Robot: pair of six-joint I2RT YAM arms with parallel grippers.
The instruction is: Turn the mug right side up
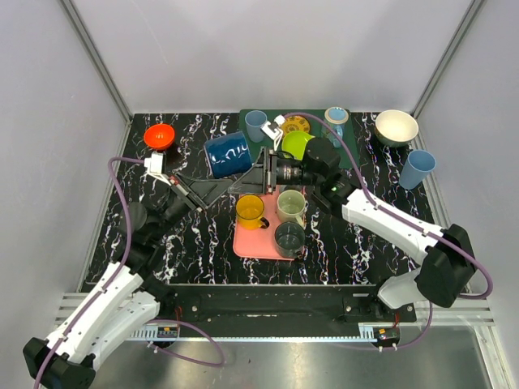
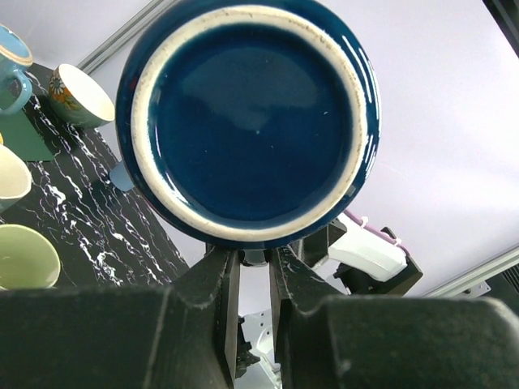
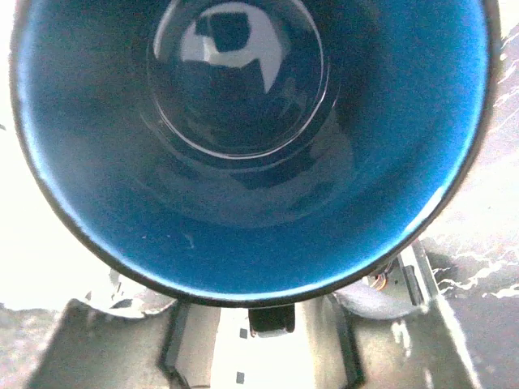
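The dark blue mug (image 1: 229, 156) hangs on its side above the table's back middle. The left wrist view shows its flat underside with a pale ring (image 2: 247, 121). The right wrist view looks straight into its blue inside (image 3: 243, 146). My left gripper (image 1: 229, 185) is below the mug, its fingers (image 2: 212, 284) drawn close together on the mug's handle (image 2: 255, 258). My right gripper (image 1: 258, 172) is at the mug's mouth, jaws only a little apart and gripping nothing (image 3: 259, 312). The handle shows as a dark tab (image 3: 272, 318) under the rim.
A pink tray (image 1: 255, 243) holds an orange mug (image 1: 250, 211), a pale green mug (image 1: 290, 204) and a dark grey cup (image 1: 289, 237). At the back are a red bowl (image 1: 159, 135), a light blue cup (image 1: 255, 124), a lime bowl (image 1: 296, 144), a cream bowl (image 1: 396, 126) and a blue cup (image 1: 417, 168).
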